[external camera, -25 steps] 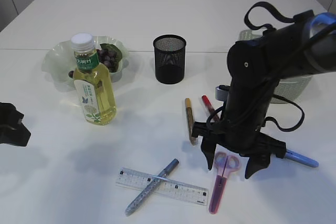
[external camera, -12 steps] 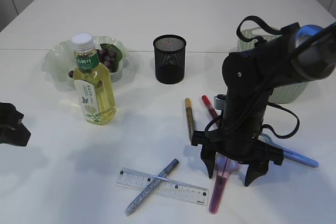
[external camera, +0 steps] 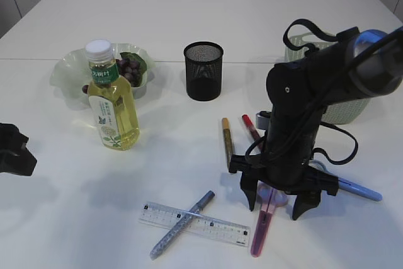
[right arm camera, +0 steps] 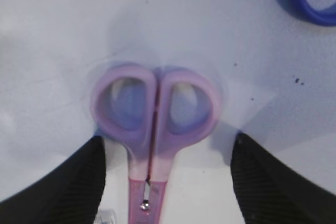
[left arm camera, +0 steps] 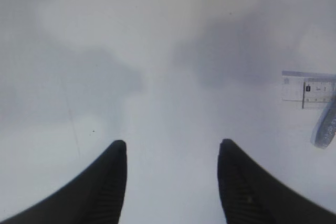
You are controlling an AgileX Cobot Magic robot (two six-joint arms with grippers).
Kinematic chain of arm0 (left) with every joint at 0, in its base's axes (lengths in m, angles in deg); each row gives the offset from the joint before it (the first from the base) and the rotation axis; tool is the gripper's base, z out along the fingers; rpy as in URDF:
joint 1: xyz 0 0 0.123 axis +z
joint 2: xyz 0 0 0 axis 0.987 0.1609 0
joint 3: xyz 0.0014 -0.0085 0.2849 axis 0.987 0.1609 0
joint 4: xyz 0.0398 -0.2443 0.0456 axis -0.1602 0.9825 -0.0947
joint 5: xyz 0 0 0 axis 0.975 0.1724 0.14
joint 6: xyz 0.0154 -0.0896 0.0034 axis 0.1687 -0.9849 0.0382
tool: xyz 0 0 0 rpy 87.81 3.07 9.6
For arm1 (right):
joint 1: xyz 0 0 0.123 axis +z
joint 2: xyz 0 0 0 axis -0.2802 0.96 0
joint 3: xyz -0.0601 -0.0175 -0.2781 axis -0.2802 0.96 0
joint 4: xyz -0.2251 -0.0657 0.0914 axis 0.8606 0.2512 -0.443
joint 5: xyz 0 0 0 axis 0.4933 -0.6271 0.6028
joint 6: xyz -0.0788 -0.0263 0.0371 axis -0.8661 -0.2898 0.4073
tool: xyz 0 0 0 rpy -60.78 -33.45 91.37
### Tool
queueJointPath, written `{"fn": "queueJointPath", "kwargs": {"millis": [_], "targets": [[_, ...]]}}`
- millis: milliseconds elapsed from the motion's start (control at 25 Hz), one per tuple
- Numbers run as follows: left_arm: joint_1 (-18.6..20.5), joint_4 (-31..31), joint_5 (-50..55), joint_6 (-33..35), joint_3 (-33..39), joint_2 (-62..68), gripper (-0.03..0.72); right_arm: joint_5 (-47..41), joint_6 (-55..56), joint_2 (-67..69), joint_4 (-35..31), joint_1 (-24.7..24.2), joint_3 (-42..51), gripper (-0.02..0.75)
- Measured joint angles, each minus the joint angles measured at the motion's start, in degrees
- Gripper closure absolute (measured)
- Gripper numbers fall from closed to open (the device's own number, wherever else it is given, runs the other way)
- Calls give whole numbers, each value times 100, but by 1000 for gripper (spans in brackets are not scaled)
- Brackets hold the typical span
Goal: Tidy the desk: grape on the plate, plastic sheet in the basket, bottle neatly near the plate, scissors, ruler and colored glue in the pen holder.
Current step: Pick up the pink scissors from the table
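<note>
Right gripper [external camera: 274, 205], jaws spread, straddles the pink scissors [right arm camera: 156, 109], ungripped. Left of the scissors, grapes [external camera: 129, 67] sit on the plate [external camera: 66, 70], bottle [external camera: 113, 102] beside it, its label unreadable. Left gripper [left arm camera: 172, 174] idles open. Ruler [external camera: 195, 223], glue pens and scissors remain outside the pen holder [external camera: 203, 70].
</note>
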Motion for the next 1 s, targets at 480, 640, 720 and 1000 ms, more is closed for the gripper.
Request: {"fn": "queueJointPath", "kwargs": {"millis": [480, 640, 720, 1000], "targets": [[0, -10, 0, 0, 0, 0, 282, 73, 0, 0, 12, 0, 0, 161], [0, -10, 0, 0, 0, 0, 282, 62, 0, 0, 12, 0, 0, 161], [0, -10, 0, 0, 0, 0, 282, 18, 0, 0, 0, 0, 0, 161], [0, -10, 0, 0, 0, 0, 282, -106, 0, 0, -28, 0, 0, 161]]}}
